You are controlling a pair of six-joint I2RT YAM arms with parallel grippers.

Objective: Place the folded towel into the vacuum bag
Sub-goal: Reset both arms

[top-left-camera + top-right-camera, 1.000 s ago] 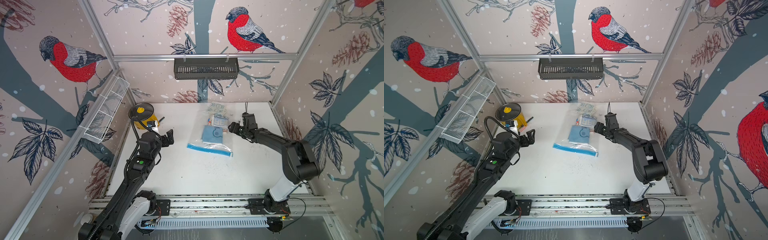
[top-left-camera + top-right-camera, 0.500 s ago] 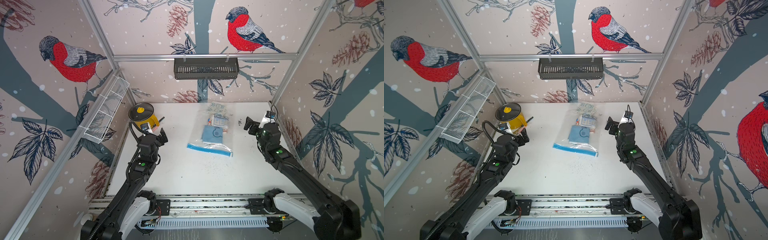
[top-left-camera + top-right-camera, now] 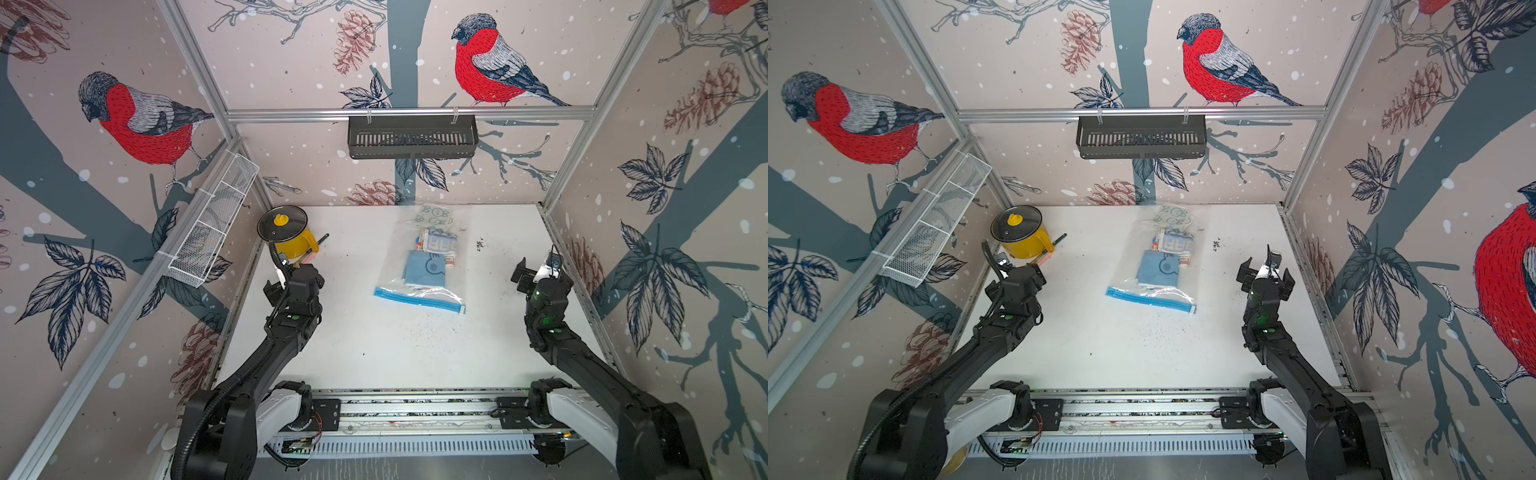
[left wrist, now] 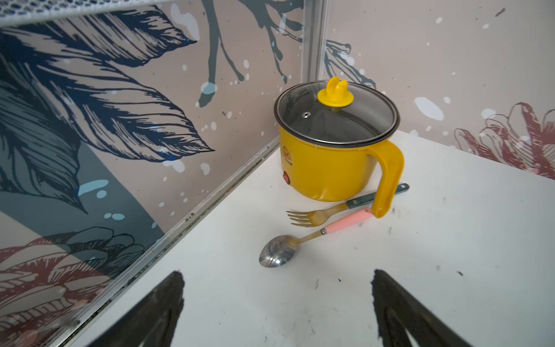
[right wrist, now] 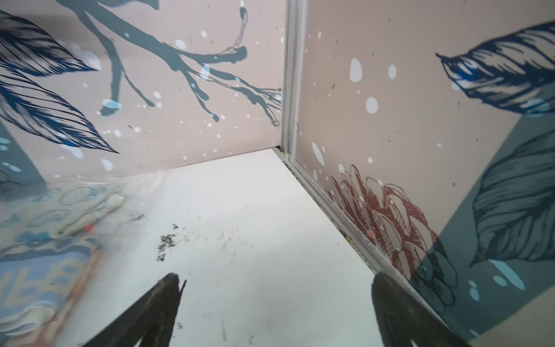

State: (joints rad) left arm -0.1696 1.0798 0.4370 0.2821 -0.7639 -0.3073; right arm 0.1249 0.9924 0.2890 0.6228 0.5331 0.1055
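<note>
Left gripper [image 4: 277,273] is released, its jaws spread wide with nothing between them. It hangs above the white tabletop [image 3: 374,353] at the left side and faces the back left corner. The right gripper [image 3: 1264,272] is likewise wide open and empty, hovering near the right wall and well apart from the bag.

The vacuum bag [image 3: 432,220] lies flat in the middle of the table, toward the back. Its blue zip strip [image 3: 417,299] forms the near edge. Seen through the clear plastic, a folded blue towel [image 3: 424,270] lies just behind that strip. A patterned blue-and-white cloth [image 3: 438,245] lies beyond it, closer to the back wall.

In the back left corner stands a yellow pot [image 4: 327,162] with a glass lid [image 4: 336,114] and a yellow knob. A fork [image 4: 318,214] and a pink-handled spoon [image 4: 279,255] lie side by side just in front of the pot, their handles running under its handle. Dark crumbs [image 5: 165,246] speckle the table right of the bag.
</note>
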